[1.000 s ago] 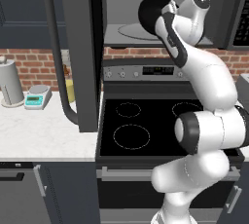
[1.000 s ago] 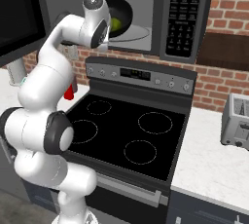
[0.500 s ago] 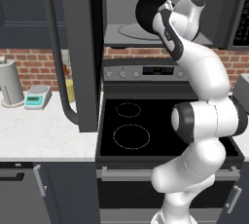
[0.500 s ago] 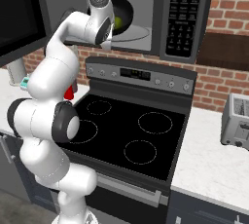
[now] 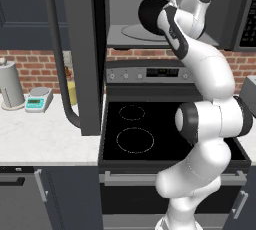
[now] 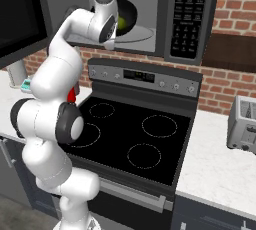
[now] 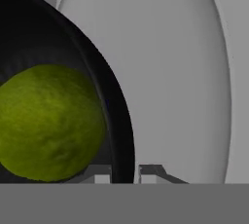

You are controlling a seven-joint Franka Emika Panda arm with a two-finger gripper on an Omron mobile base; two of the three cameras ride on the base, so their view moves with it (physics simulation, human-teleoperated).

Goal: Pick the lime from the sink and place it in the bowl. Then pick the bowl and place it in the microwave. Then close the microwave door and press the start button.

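Door (image 5: 82, 49) of the microwave (image 6: 150, 14) is seen swung open at the left, its curved bar handle (image 5: 60, 64) hanging over the tabletop (image 5: 45, 139). Inside the cavity, above the stove (image 6: 135, 139), the black bowl (image 7: 114, 96) is held by the gripper (image 7: 124, 173), whose fingertips (image 7: 99, 173) are closed narrowly on the bowl's rim over the glass turntable (image 7: 180, 72). The lime (image 7: 48, 121) is seen lying inside the bowl. A toaster (image 6: 243, 124) is set at the far right.
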